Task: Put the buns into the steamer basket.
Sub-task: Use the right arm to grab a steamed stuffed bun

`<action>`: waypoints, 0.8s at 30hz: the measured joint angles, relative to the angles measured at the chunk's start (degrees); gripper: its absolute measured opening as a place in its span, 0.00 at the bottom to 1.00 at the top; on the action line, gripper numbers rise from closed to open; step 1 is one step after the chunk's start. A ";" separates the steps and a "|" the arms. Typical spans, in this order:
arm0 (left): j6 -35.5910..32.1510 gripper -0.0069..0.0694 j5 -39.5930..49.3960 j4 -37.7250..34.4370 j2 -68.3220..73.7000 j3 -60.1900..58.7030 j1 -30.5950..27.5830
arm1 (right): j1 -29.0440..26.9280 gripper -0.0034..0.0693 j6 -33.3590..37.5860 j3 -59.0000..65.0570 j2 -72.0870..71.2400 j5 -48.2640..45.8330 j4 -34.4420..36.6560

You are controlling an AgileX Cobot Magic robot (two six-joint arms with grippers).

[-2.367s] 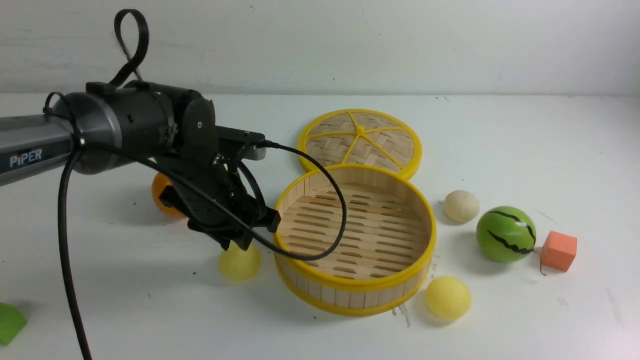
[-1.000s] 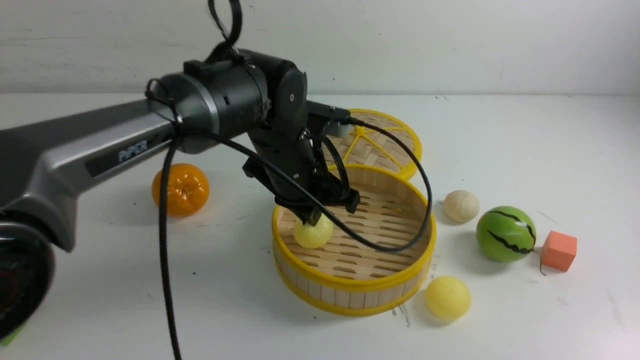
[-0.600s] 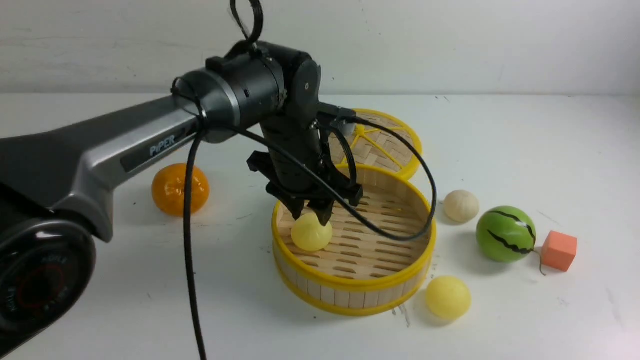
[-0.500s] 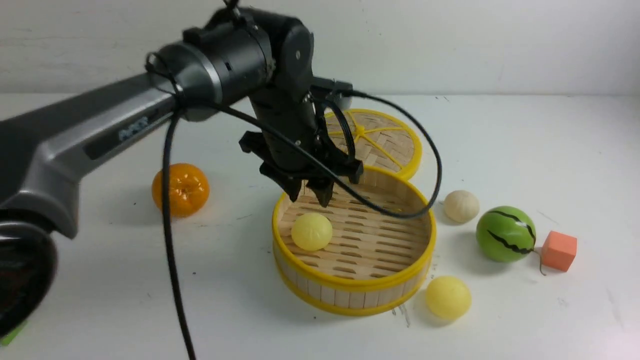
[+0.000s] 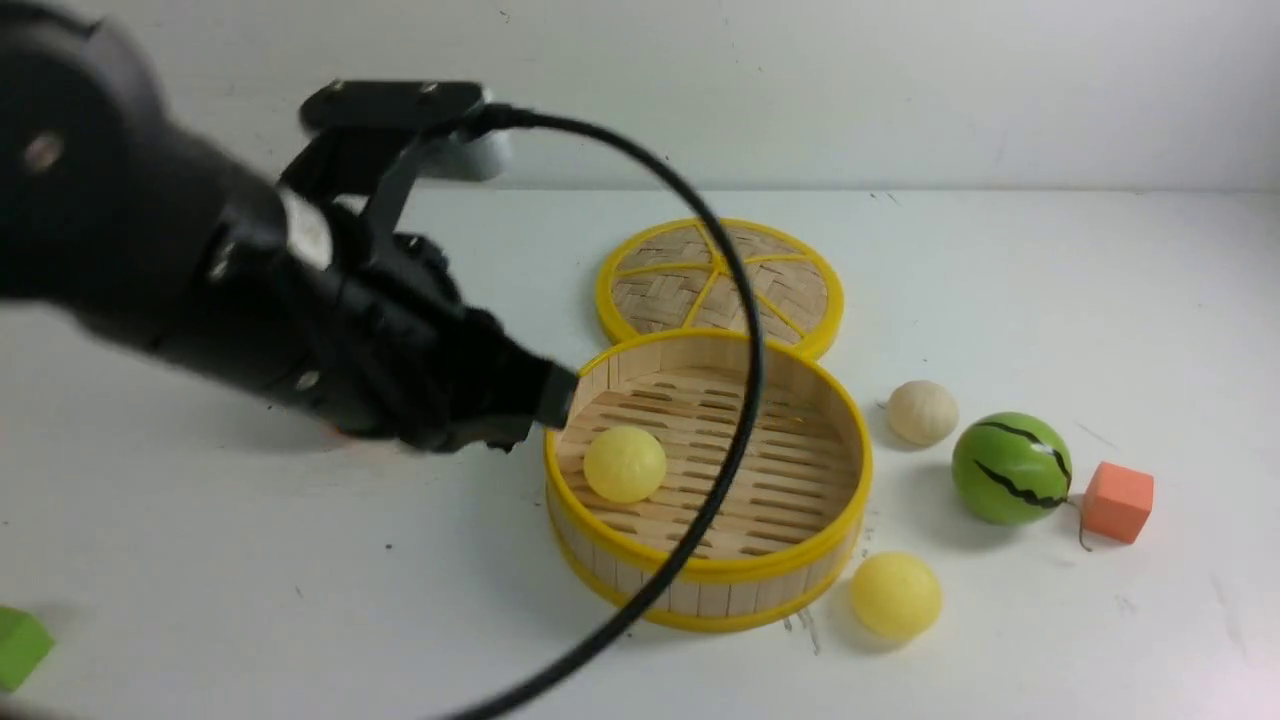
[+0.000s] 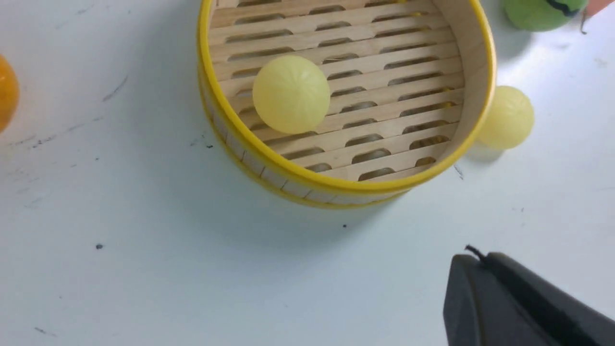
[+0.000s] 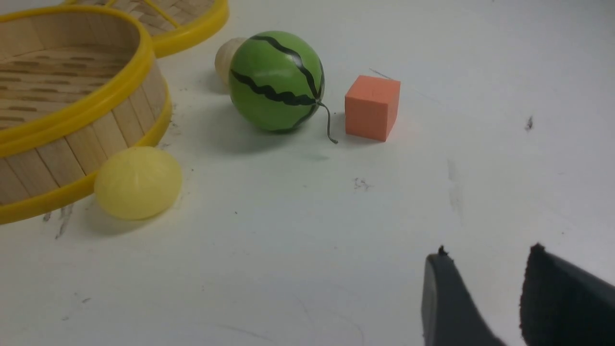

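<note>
The steamer basket (image 5: 840, 520) stands mid-table. One pale yellow bun (image 5: 625, 463) lies inside it near the left wall; it also shows in the left wrist view (image 6: 291, 93). A second pale yellow bun (image 5: 895, 595) sits on the table against the basket's front right. The cream-white bun (image 5: 922, 411) lies to the right of the basket. My left gripper (image 6: 473, 254) is shut and empty, above the table to the left of the basket. My right gripper (image 7: 487, 252) is open and empty, low over bare table to the right of the second yellow bun (image 7: 138, 182).
The flat woven lid (image 5: 720, 280) lies behind the basket. A watermelon ball (image 5: 1012, 468) and an orange cube (image 5: 1118, 501) sit at the right. An orange fruit (image 6: 6, 91) lies left of the basket. A green block (image 5: 18, 645) is at the front left.
My left gripper carried a yellow bun from the table into the basket, let it go, rose, and pulled back to the left with its jaws closed. The bun stays in the basket.
</note>
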State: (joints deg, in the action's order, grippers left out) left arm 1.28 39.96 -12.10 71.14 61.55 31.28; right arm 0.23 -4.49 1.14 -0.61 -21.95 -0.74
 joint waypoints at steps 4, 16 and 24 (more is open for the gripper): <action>-5.38 0.07 -14.02 -4.82 -13.66 -18.38 0.00 | 0.00 0.38 0.00 0.00 0.00 0.00 0.00; -7.30 0.07 -36.37 -15.37 -45.09 -48.22 0.00 | 0.05 0.38 -1.26 0.12 0.00 1.38 0.74; -7.30 0.07 -36.37 -15.54 -50.94 -52.97 0.00 | 0.22 0.37 -15.22 0.46 0.00 13.96 19.72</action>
State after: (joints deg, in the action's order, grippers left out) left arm -6.02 3.59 -27.64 20.19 8.58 31.28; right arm 0.45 -19.71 1.60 -0.61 -8.00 18.97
